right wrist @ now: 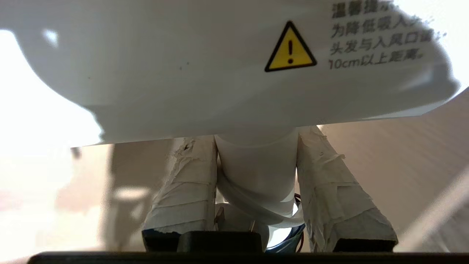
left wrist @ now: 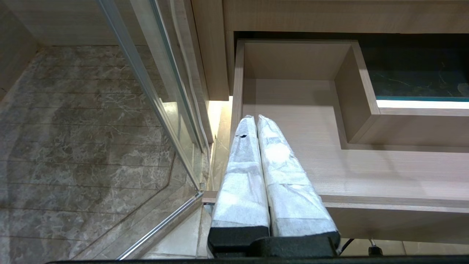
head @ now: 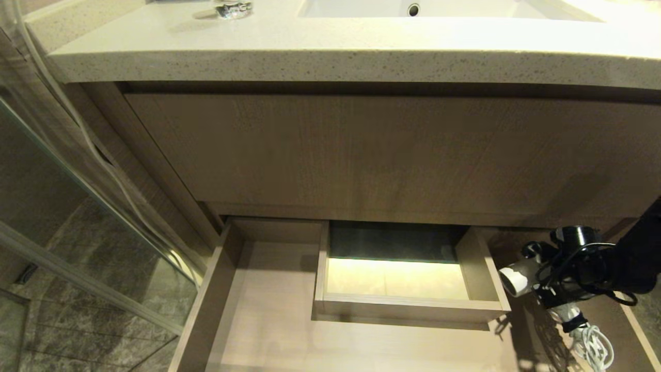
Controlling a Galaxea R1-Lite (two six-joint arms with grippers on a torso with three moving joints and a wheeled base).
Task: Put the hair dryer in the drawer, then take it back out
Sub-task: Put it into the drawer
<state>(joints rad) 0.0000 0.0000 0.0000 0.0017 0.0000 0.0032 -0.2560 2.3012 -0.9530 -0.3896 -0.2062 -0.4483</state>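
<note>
Gripping the hair dryer [head: 521, 279] by its slim handle, the right gripper [right wrist: 256, 161] has its jaws clamped either side of that handle, with the fat white barrel sitting just beyond the fingertips [right wrist: 190, 172] and its warning triangle facing the wrist camera. From the head view the dryer hangs at the right end of the open drawer [head: 258, 310], barrel pointing toward the boxed cutout [head: 403, 305], and the bundled cord [head: 594, 346] dangles below the jaws. Whether this is the lowering or the lifting half of the task, I cannot say from here.

Either way, the trick is the cord: it trails under the jaws and could snag on the drawer's side wall, so keep the travel straight and unhurried. The handle is smooth and narrow, so the barrel may swing about the clamp; hold the wrist level. Steer clear of the cutout's wooden wall just beside the barrel's nose.

Over at the drawer's far left end, the left gripper [left wrist: 256, 121] sits idle, jaws pressed together on nothing, drawer floor beyond the tips.
</note>
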